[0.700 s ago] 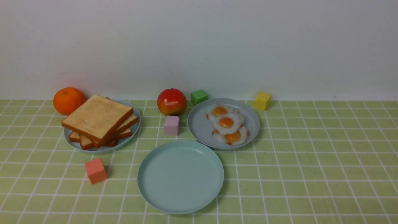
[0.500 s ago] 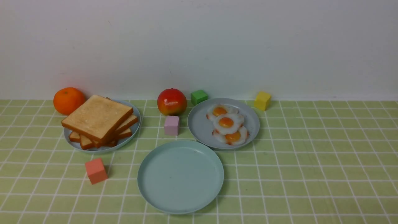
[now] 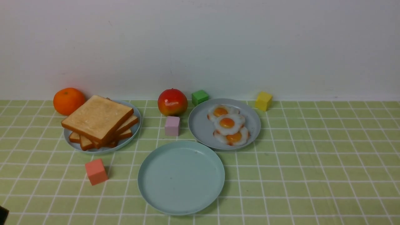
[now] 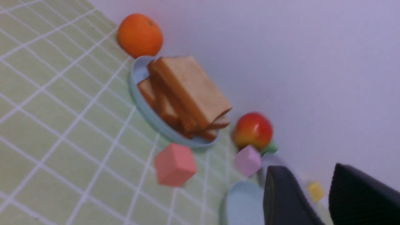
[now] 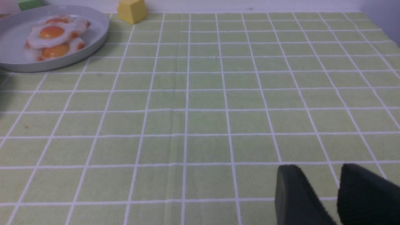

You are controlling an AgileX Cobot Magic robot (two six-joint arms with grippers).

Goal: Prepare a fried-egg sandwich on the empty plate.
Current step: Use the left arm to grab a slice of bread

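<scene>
Presumably, the left gripper keeps its jaws parted and empty so the toast stack, ahead of them, can be gripped; the right gripper's jaws are parted too.

toast stack piled kinda messy on pale blue plate, orange just beside it, left gripper open, nothing between fingertips

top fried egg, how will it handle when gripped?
The top fried egg is thin and flat, so probably awkward to pinch. It overlaps two other eggs, so it may drag them. Its smooth sheen suggests it could slip.
</scene>
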